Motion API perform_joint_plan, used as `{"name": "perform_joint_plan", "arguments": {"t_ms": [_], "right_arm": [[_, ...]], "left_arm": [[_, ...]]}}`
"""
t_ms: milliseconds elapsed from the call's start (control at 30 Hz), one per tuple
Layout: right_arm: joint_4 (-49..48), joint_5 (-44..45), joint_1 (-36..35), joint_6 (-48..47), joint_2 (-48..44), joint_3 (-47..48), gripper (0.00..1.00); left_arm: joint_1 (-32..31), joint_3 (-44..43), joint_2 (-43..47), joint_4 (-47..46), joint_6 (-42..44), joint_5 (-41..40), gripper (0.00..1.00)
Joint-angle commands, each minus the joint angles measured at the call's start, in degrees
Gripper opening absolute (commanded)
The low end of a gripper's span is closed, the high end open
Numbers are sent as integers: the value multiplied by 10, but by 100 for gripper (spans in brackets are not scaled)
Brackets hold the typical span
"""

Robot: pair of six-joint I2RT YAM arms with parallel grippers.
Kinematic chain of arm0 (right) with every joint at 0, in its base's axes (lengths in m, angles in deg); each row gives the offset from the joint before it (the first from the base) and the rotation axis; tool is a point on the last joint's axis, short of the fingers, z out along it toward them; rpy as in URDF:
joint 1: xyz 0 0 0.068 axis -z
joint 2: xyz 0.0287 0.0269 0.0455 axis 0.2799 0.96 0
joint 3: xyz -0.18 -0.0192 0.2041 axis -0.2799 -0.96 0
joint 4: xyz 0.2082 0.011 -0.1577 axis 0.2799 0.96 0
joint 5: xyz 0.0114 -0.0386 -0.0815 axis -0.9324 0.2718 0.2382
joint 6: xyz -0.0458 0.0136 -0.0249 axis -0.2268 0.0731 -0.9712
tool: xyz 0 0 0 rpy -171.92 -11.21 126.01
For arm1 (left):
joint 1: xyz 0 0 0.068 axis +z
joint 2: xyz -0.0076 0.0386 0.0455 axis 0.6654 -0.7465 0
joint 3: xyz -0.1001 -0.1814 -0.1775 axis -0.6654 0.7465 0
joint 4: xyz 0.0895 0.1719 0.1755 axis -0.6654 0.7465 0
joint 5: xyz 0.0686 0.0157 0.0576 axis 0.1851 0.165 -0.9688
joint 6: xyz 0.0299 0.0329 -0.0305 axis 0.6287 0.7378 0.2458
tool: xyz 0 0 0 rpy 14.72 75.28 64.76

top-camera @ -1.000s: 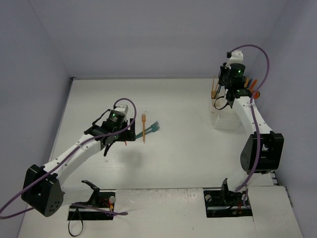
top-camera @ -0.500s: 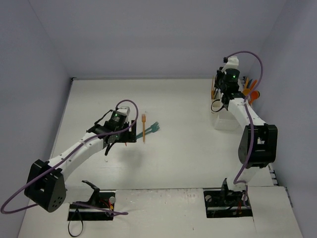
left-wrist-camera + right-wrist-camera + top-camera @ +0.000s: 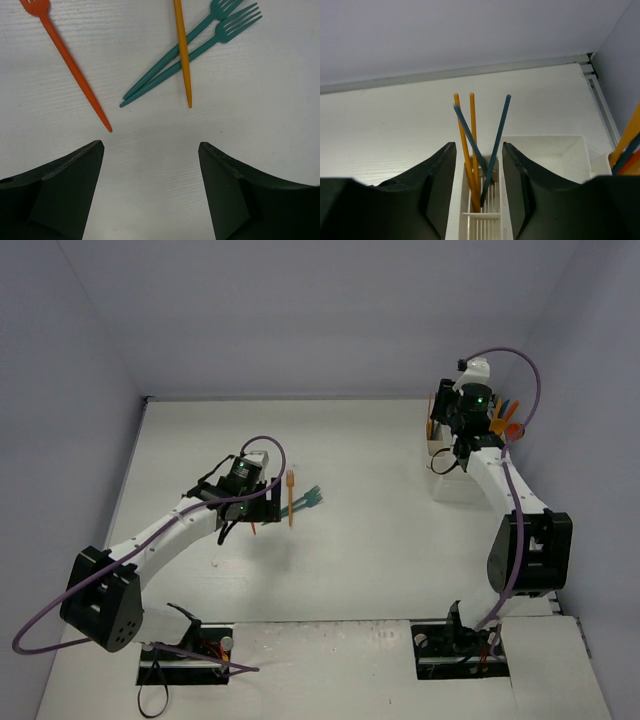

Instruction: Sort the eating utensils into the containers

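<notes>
My left gripper (image 3: 150, 150) (image 3: 258, 508) hangs open over bare table, just short of loose eating utensils. Ahead of it lie a red-orange fork (image 3: 65, 60), a yellow-orange handle (image 3: 183, 60) and two teal forks (image 3: 200, 47), the handle lying across both. My right gripper (image 3: 479, 150) (image 3: 450, 440) stands open above the containers (image 3: 456, 222) (image 3: 455, 485), a white divided holder. Two orange handles (image 3: 473, 125) and two teal handles (image 3: 498, 137) stand in the narrow compartment between its fingers, with a gap on each side.
A wider compartment (image 3: 560, 150) of the holder lies to the right. More orange and teal handles (image 3: 630, 145) lean at the far right edge. The back wall and right wall stand close behind the holder.
My right gripper's jaws have parted from shut above the holder's narrow compartment. The left arm has reached a little further right toward the loose forks, jaws unchanged.
</notes>
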Motion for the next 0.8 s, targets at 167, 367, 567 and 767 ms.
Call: {"name": "perform_joint_plan", "arguments": {"t_ms": [167,367,567,767], "right_arm": [[63,2,1,15,-178,29,47],[105,-32,1,55,-269,-27,48],[141,-75,0,99,-348,-91,48],[178,-95,-3,117,-419,-141,49]], "left_arm": [[4,-79,-55,-18,-28,-2,67],[3,-117,-120,-7,-46,4,58],[-5,-165,-178,-8,-49,1,55],[-4,-235,-249,11,-44,-34,54]]}}
